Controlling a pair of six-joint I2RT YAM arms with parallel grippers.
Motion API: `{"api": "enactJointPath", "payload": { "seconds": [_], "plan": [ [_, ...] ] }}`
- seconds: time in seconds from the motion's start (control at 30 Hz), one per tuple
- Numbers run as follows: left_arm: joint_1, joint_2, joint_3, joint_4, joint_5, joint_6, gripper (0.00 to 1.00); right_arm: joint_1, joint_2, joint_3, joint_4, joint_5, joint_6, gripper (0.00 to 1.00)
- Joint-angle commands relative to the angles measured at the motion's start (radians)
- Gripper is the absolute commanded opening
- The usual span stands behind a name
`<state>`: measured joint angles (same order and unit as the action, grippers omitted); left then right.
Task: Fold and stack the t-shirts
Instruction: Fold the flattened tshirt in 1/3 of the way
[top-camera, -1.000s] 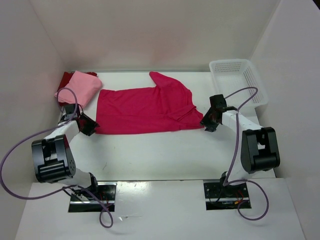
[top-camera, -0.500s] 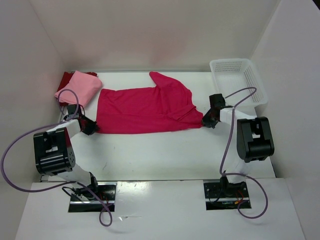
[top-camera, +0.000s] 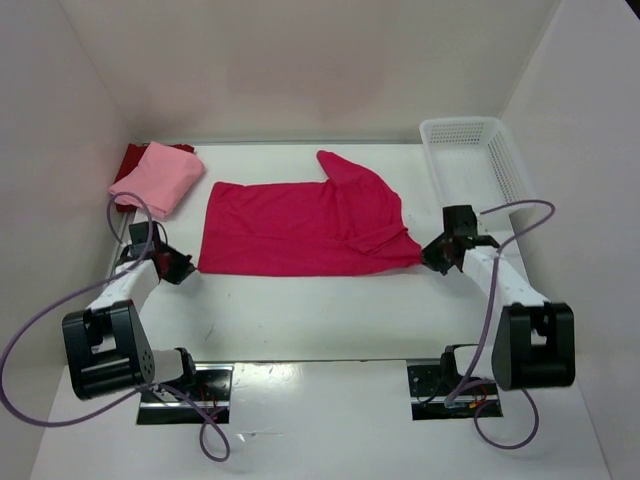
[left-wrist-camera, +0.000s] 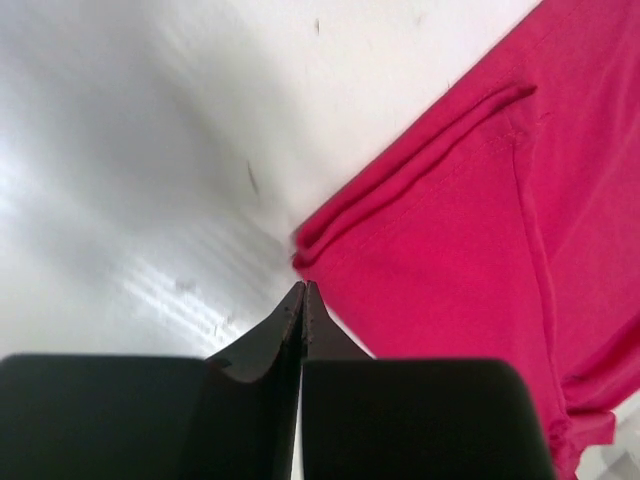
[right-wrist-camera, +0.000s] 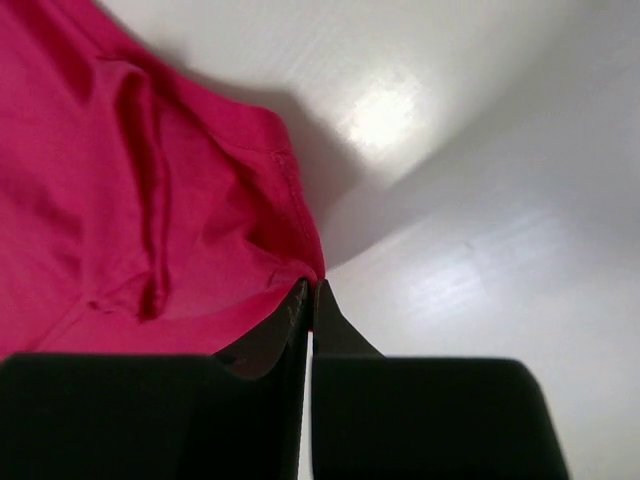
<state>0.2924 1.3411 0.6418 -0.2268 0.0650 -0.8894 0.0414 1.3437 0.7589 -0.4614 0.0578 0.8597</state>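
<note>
magenta shirt (top-camera: 300, 225) spread flat mid-counter (top-camera: 300, 310); long axis runs left-to-right between my two arms; near hem faces arm bases; right hand (right-wrist-camera: 308, 288) closed, shirt's near-right corner caught in its tips, cloth drawn to a point there; left hand (left-wrist-camera: 303, 292) pinched shut on nothing; near-left corner lies just ahead of its tips, seemingly not caught, though wrist view is tight; i judge left must reopen and reach rightward onto cloth before any fold; light pink shirt (top-camera: 160, 178) folded atop dark red shirt (top-camera: 130, 158), far-left corner
</note>
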Motion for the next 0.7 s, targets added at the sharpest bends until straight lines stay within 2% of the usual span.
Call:
{"api": "enactJointPath", "payload": {
  "seconds": [0.0,0.2,0.23,0.27,0.3,0.33,0.4,0.43,0.47,0.5,0.53,0.6,0.67],
  "plan": [
    [0.002,-0.097,-0.024,-0.150,0.039,0.015,0.00,-0.029,-0.144,-0.047,-0.112,-0.036,0.054,0.00],
    [0.002,-0.183,-0.036,-0.284,0.157,-0.013,0.00,-0.029,-0.302,-0.049,-0.270,-0.073,0.088,0.02],
    [0.002,-0.197,-0.024,-0.302,0.157,-0.013,0.00,-0.029,-0.314,-0.029,-0.296,-0.073,0.088,0.06],
    [0.002,-0.197,0.004,-0.315,0.168,0.000,0.00,-0.029,-0.325,-0.018,-0.307,-0.061,0.088,0.26],
    [0.002,-0.206,0.018,-0.325,0.177,0.000,0.00,-0.029,-0.337,-0.004,-0.318,-0.050,0.079,0.36],
    [0.002,-0.206,0.034,-0.325,0.177,0.016,0.07,-0.029,-0.337,0.017,-0.327,-0.050,0.061,0.49],
    [0.002,-0.215,0.070,-0.272,0.228,0.036,0.22,-0.029,-0.350,0.052,-0.327,-0.041,0.042,0.54],
    [-0.009,-0.215,0.070,-0.243,0.245,0.049,0.32,-0.029,-0.350,0.065,-0.327,-0.041,0.032,0.55],
    [-0.024,-0.198,0.079,-0.168,0.265,0.049,0.63,-0.029,-0.350,0.078,-0.301,-0.041,-0.002,0.55],
    [-0.039,-0.186,0.079,-0.146,0.277,0.062,0.84,-0.029,-0.336,0.104,-0.290,-0.041,-0.014,0.55],
    [-0.065,-0.162,0.093,-0.126,0.263,0.075,1.00,-0.014,-0.307,0.105,-0.272,-0.053,-0.027,0.52],
    [-0.088,-0.149,0.105,-0.074,0.219,0.075,1.00,0.017,-0.255,0.105,-0.186,-0.094,-0.057,0.36],
    [-0.113,-0.120,0.105,-0.002,0.208,0.075,1.00,0.026,-0.140,0.086,-0.104,-0.141,-0.068,0.14]
  ]
}}
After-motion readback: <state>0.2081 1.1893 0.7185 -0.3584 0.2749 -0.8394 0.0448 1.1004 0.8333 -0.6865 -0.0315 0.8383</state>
